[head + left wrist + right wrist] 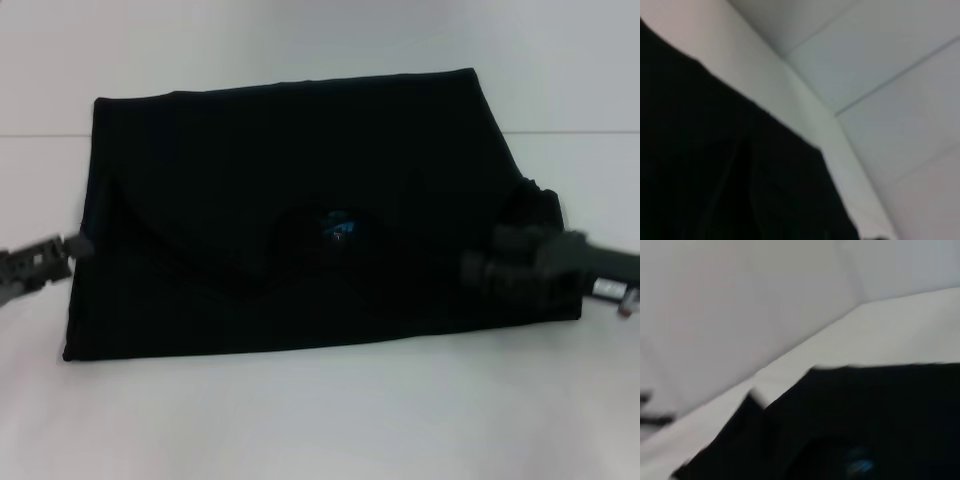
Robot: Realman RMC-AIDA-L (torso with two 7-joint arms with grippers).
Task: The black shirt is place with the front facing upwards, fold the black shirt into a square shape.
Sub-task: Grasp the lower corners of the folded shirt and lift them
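Folded black shirt [300,220] lying crosswise, left claw [75,245], right claw [475,268], grips unclear

A plain white table [320,420] is carrying a single thing — the black shirt [300,220], which is lying flat on it, folded into a wide, roughly rectangular block. A small blue neck label [338,226] is showing near its middle. Bare white surface is running around the cloth on every visible side.
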